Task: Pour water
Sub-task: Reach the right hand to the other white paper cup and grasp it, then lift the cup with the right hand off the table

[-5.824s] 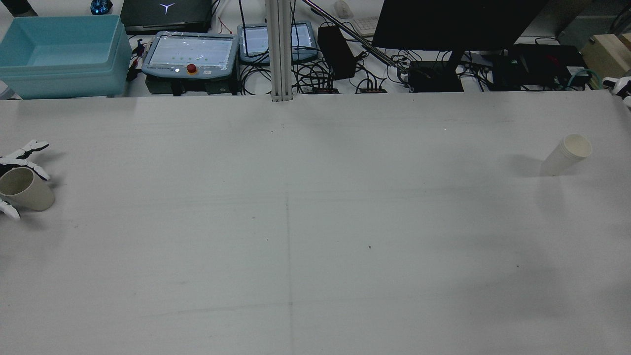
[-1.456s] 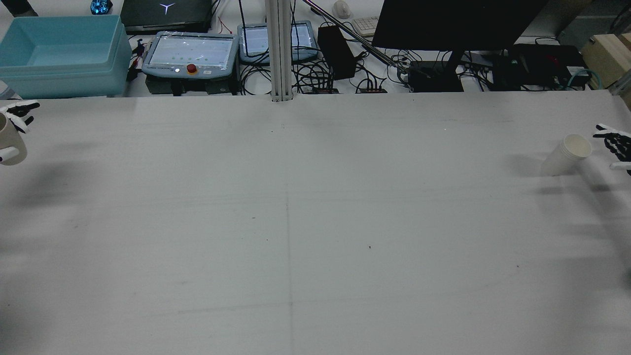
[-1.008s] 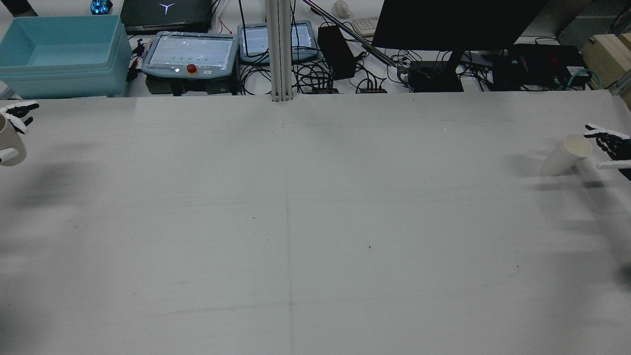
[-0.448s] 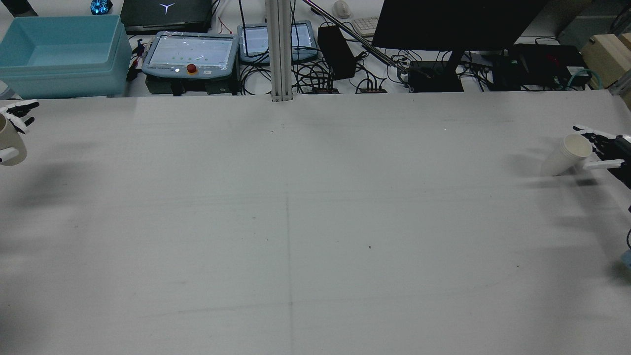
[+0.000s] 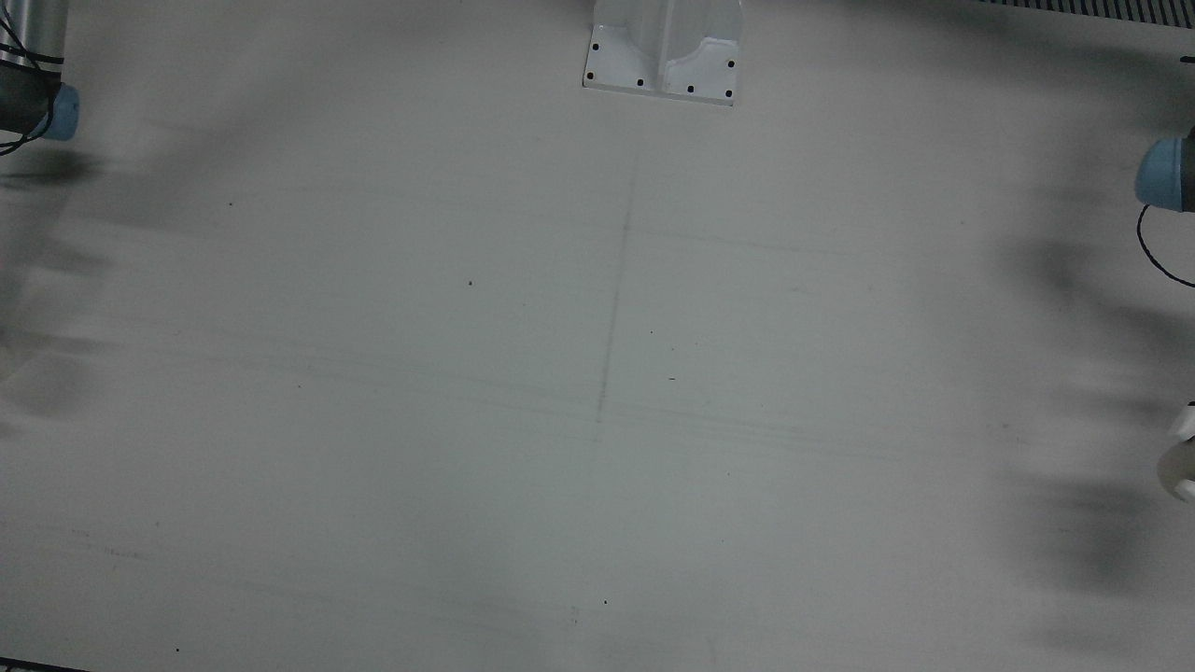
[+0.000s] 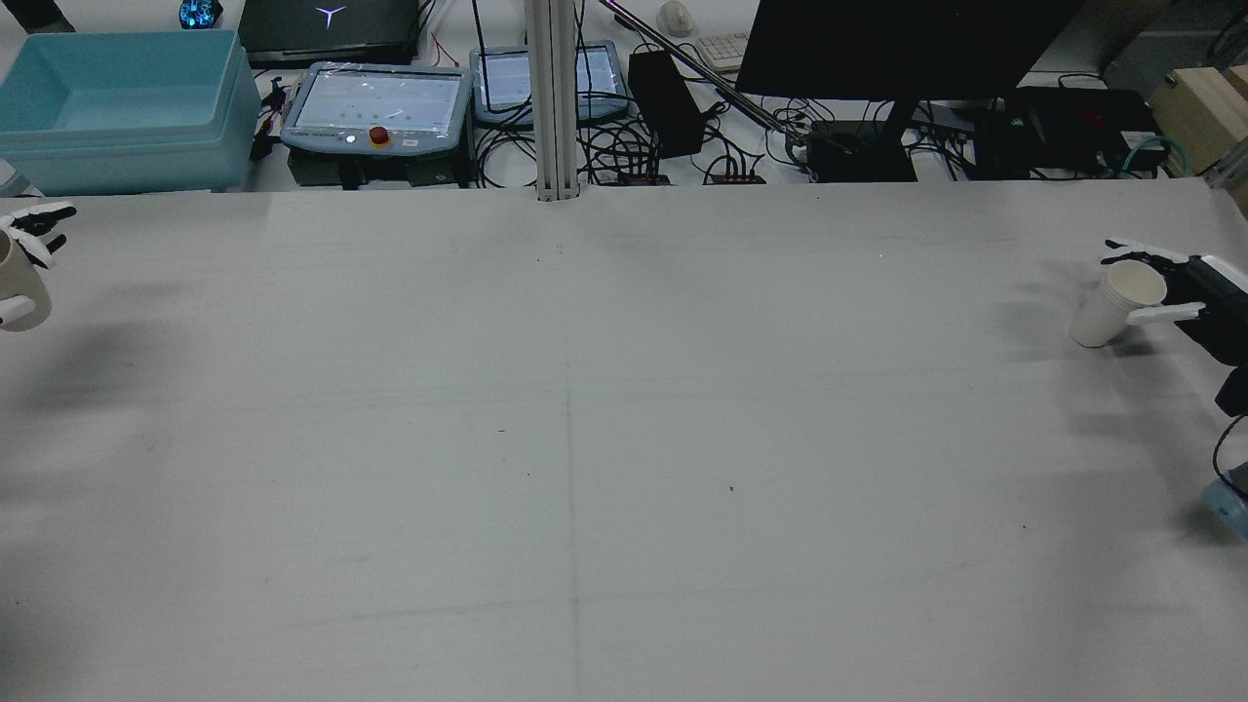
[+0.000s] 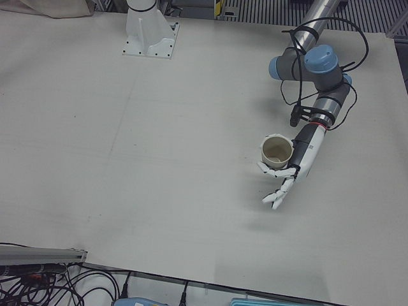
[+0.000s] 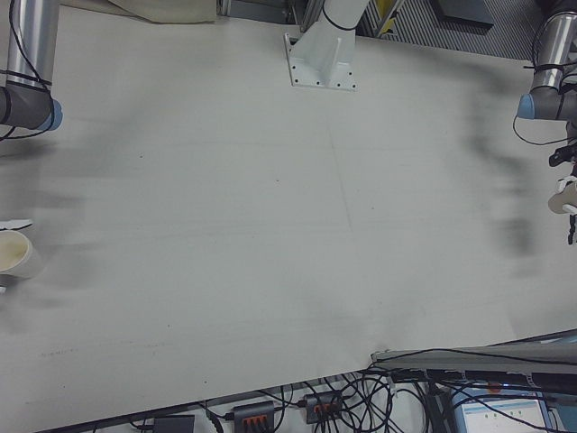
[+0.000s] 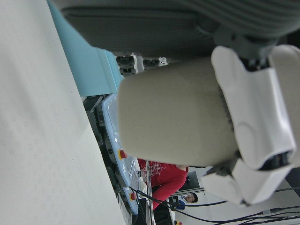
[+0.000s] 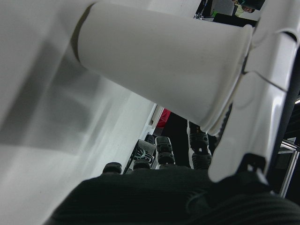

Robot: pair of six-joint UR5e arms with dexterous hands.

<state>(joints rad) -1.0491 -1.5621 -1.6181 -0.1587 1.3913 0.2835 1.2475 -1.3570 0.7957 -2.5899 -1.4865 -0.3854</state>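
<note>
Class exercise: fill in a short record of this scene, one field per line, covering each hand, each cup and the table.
left hand: holds the beige cup upright, off the table
right hand: fingers on either side of the white paper cup's rim; grip not certain
white paper cup: standing on the table, far right of the rear view
table: plain grey-white surface
cup contents: no liquid visible

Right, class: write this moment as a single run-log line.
task: pour water | left hand: shut on beige cup, lifted | right hand: around white cup, cup on table | pour: not begun
</note>
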